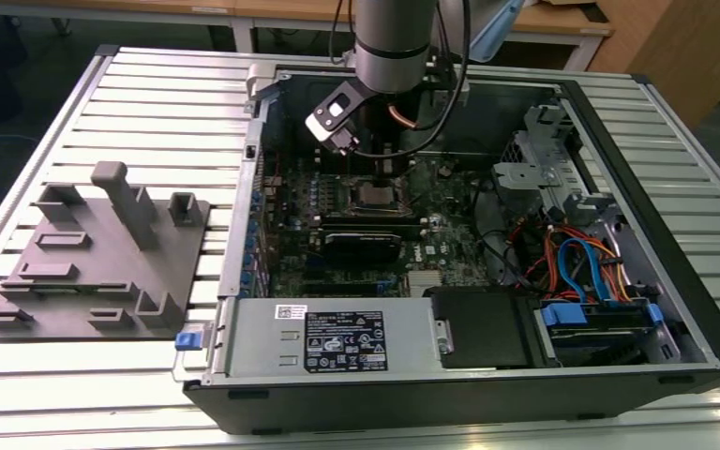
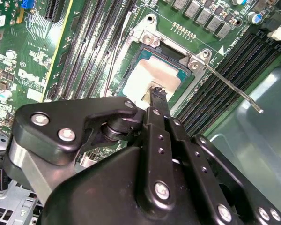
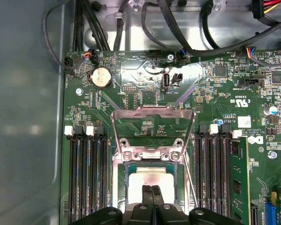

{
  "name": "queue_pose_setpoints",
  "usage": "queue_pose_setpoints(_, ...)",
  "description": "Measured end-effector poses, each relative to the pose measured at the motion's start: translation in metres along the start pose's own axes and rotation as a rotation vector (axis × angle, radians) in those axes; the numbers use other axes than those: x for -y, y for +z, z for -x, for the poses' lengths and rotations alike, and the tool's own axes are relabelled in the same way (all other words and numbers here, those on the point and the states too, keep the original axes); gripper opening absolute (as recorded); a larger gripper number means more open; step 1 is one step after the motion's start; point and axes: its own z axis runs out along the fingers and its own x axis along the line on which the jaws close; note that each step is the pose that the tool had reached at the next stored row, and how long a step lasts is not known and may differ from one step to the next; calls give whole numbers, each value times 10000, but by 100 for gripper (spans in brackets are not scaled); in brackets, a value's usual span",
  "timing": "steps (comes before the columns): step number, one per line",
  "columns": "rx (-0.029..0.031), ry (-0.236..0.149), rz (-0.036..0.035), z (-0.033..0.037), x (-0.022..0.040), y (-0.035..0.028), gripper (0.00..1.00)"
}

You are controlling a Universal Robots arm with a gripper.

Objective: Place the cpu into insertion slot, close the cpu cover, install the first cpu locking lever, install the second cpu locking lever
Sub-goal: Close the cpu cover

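Flanking the cpu (image 3: 150, 176), dark memory slots (image 3: 86, 180).

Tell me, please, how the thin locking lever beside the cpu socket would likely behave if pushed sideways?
The locking lever is a long, thin metal rod with one free end, so it would probably flex and spring rather than stay rigid. Its narrow, smooth shaft looks apt to slip off the gripper.

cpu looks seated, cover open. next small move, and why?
Probably lift the gripper straight up off the cpu. Its shut fingertips are down at the chip's top, the chip lies in the socket, and the cpu cover is flipped open, so it cannot swing down past them.
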Motion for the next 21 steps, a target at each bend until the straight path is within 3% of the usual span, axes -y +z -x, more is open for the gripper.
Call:
queue_pose_setpoints(5, 1, -2, -29, 0, -4, -11, 11)
queue_pose_setpoints(9, 3, 5, -199, -1, -16, -27, 11)
queue_pose_setpoints(11, 2, 8, -243, -2, -20, -67, 11)
queue_pose_setpoints(21, 2, 7, -245, -10, -36, -320, 11)
